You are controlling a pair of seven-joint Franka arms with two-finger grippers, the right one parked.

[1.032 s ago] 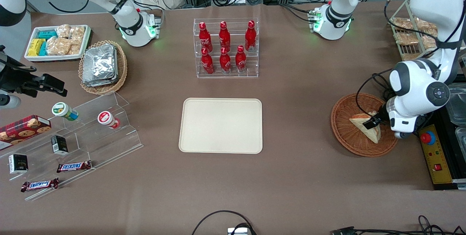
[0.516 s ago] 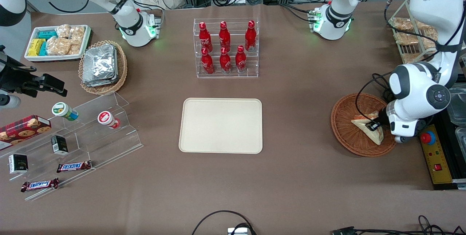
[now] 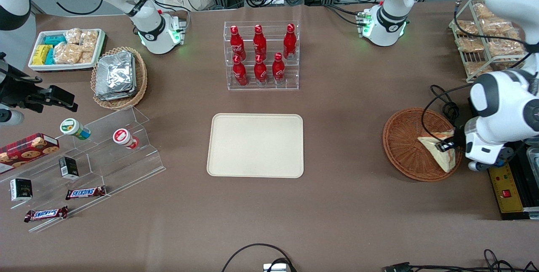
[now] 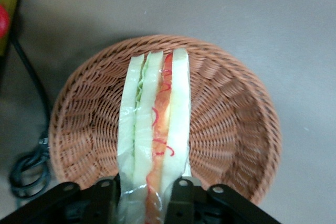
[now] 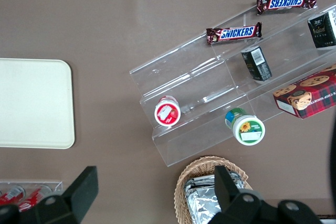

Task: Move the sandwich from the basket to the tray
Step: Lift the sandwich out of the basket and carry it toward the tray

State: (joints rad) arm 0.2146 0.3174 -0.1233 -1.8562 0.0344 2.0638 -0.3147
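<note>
The sandwich (image 3: 439, 153) is a pale bread wedge in clear wrap with a red-pink filling. My left gripper (image 3: 447, 146) is shut on it and holds it above the reddish-brown wicker basket (image 3: 404, 145), over the basket's rim nearest the working arm's end of the table. In the left wrist view the sandwich (image 4: 153, 129) stands edge-up between the two black fingers of the gripper (image 4: 146, 195), with the basket (image 4: 226, 129) below it. The cream-beige tray (image 3: 255, 145) lies flat at the table's middle; it also shows in the right wrist view (image 5: 31, 103).
A clear rack of red bottles (image 3: 261, 56) stands farther from the front camera than the tray. A yellow control box (image 3: 507, 183) and black cables (image 3: 442, 103) lie beside the basket. A wire rack of snack packs (image 3: 488, 42) stands above them. A clear stepped display (image 3: 84, 166) lies toward the parked arm's end.
My left gripper has lifted the sandwich and carried it toward the working arm's end of the table, from the basket's inside to above its rim. The arm's wrist has risen.
</note>
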